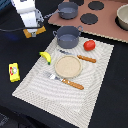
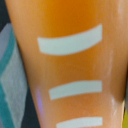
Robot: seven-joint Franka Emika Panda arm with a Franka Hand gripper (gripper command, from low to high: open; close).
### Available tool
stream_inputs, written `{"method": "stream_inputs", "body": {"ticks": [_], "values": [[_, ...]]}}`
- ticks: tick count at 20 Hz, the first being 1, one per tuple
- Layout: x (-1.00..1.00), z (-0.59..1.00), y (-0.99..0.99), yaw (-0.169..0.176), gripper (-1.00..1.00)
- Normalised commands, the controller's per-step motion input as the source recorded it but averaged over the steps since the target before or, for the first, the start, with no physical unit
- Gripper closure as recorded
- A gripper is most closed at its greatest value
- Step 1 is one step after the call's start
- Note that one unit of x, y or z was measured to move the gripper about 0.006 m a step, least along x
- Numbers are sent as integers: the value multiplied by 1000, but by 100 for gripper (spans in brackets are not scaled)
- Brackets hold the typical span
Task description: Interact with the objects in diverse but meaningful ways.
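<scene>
My gripper (image 1: 33,30) hangs above the black table at the exterior view's upper left, shut on the golden-brown bread loaf (image 1: 34,32). In the wrist view the loaf (image 2: 70,65) fills nearly the whole picture, orange-brown with white slash marks, and hides the fingers. On the striped mat lie the yellow banana (image 1: 45,57) and the red tomato (image 1: 89,45), and a grey-blue pot (image 1: 67,36) stands at its far edge. A second grey-blue pot (image 1: 68,9) sits on the toy stove. The yellow packet (image 1: 14,71) lies on the table off the mat's near left side.
A tan plate (image 1: 68,66) sits mid-mat, with a wooden-handled knife (image 1: 81,57) behind it and a fork (image 1: 67,81) in front. The brown stove board (image 1: 107,25) with black burners and a pale bowl (image 1: 122,17) stand at the back right.
</scene>
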Motion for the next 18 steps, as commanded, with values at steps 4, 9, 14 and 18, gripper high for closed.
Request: {"method": "stream_inputs", "body": {"ticks": [4,9,14,18], "values": [[747,299,-321,-41,100],[654,252,-321,-77,100],[649,248,-354,-67,100],[766,406,-407,-62,100]]}}
